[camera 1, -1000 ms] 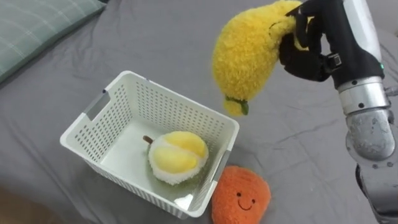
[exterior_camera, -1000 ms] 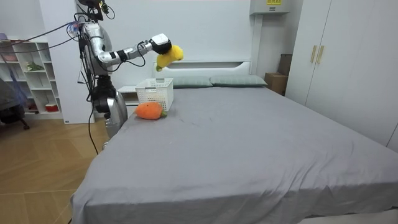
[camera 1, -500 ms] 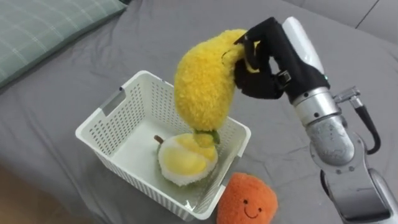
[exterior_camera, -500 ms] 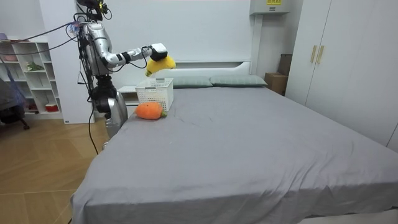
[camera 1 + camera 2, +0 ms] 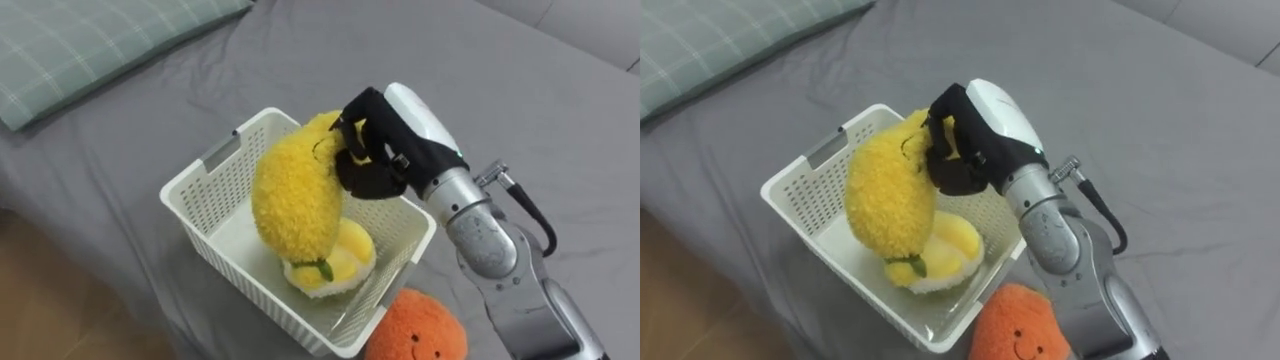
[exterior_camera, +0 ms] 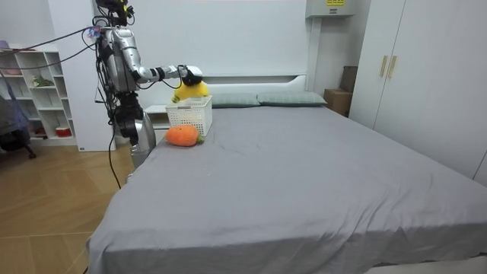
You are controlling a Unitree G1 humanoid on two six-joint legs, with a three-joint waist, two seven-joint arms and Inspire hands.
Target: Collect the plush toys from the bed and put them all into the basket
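The robot's right hand point(image 5: 372, 163) is closed tight around the upper end of a long, fuzzy yellow plush fruit point(image 5: 295, 205), its dark fingers curled into the pile and pinching the toy. The plush hangs nearly upright from that grip, above the white slotted basket point(image 5: 203, 166). Its lower end, which has a small green tip, hangs above a round yellow-and-white plush toy point(image 5: 352, 256) lying on the basket floor. The hand itself sits above the basket's far rim, with the wrist and forearm reaching in from the lower right.

Just outside the basket's near right corner, an orange plush toy with a smiling face point(image 5: 421, 326) lies on the grey bed sheet point(image 5: 520, 90), close against the basket wall. A pale green checked pillow point(image 5: 90, 45) lies well apart at the upper left.

In the room view the robot stands at the corner of the bed by its head end, on the room view's left, with its right arm stretched out over the basket point(image 6: 189, 116). The orange toy point(image 6: 182, 135) rests in front of the basket.
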